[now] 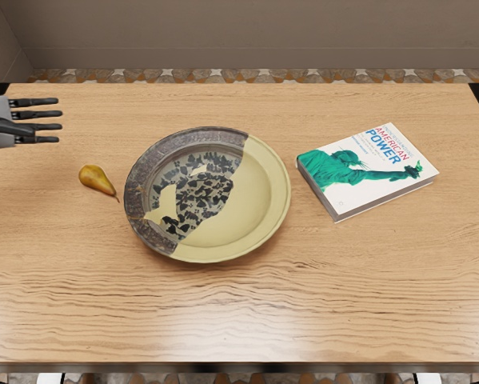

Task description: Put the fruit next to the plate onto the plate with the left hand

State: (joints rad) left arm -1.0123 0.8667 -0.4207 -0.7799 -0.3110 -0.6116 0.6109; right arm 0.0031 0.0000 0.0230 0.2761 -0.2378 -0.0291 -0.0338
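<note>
Pear [96, 178] lies on wooden table [239, 304] just beside plate [275, 196], below & apart from left hand [17, 122]; its fingers [39, 114] are stretched straight, holding nothing. Book [367, 170] at right, grey wall behind.

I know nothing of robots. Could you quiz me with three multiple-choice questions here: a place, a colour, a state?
1. Where is the small yellow-brown pear relative to the round cream-and-grey plate?
A) on it
B) on the wooden table, left of it
C) behind it
2. The statue on the white paperback book is:
A) red
B) green
C) black
3. The robot's left hand is:
A) open, empty
B) gripping the pear
C) on the plate
Answers: 1B, wood shows between pear and rim; 2B, the figure is teal-green; 3A, fingers straight, away from the pear.
</note>
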